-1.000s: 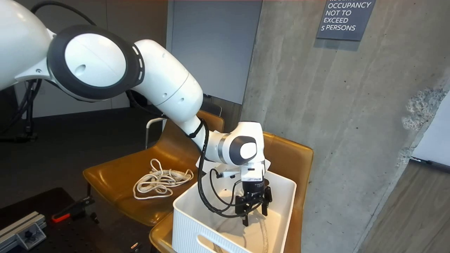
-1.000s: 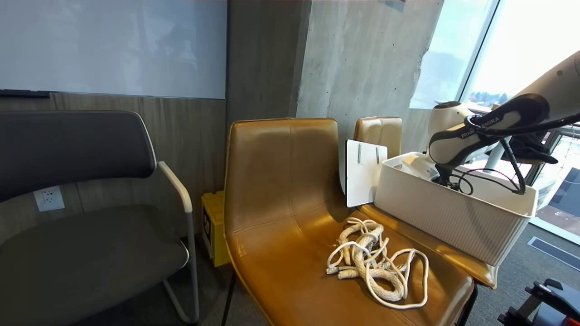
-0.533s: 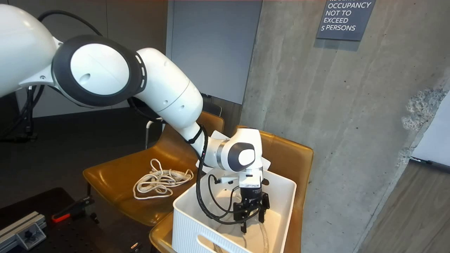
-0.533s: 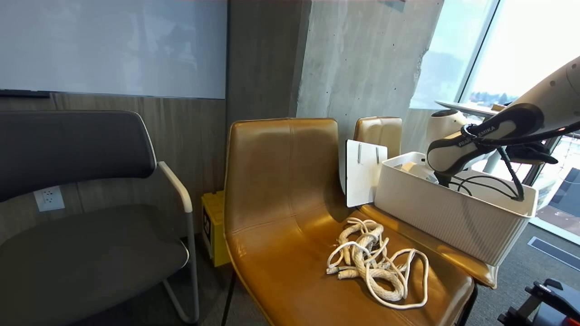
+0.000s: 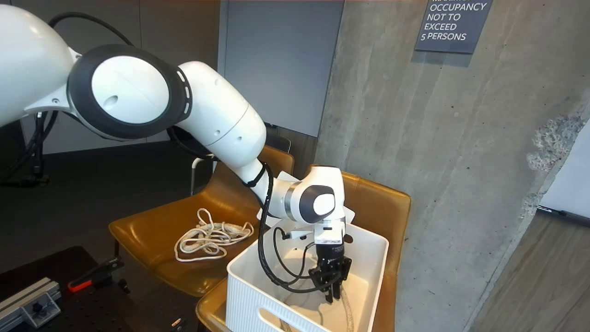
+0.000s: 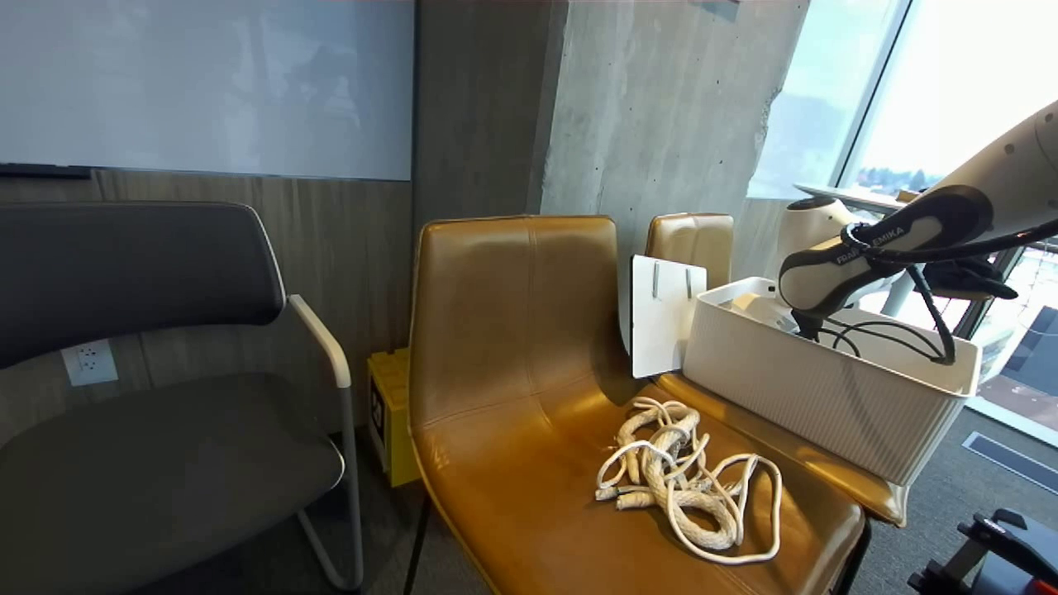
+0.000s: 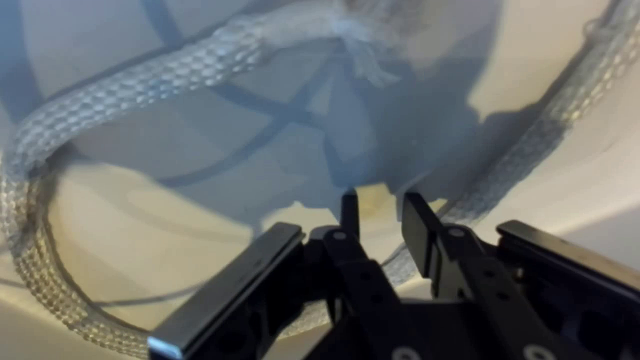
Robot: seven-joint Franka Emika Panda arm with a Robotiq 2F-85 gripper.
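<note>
Concrete wall (image 5: 396,115) behind; gripper (image 5: 333,296) low in white bin (image 5: 244,299)

In an exterior view: occupancy sign (image 5: 454,27) on the wall between one and two o'clock. Arm (image 5: 226,115) enters from ten o'clock and bends down into the bin, which sits on a tan chair (image 5: 392,203). Fingertips (image 5: 329,298) close to the bin floor (image 5: 359,288); braided rope (image 5: 348,311) runs just beside them at four o'clock. Rope tangle (image 5: 220,230) on the neighbouring tan seat (image 5: 152,235), at the bin's ten o'clock.

In an exterior view: bin toward four o'clock, its near wall (image 6: 810,405) hiding the fingertips. White panel (image 6: 665,330) stands upright at the bin's ten o'clock. Tangle near five o'clock, grey chair (image 6: 149,463) between eight and nine, yellow box (image 6: 402,430) between seven and eight.

Wrist view: fingers (image 7: 350,215) reach in from five o'clock, parted by a narrow gap; tool unclenched, nothing seen gripped. Braided rope lies on the bin floor: frayed end (image 7: 345,30) at twelve, curve through nine down to seven, then out of sight behind the gripper and showing again toward two. Some of it shows between the fingers; contact, cannot tell.
</note>
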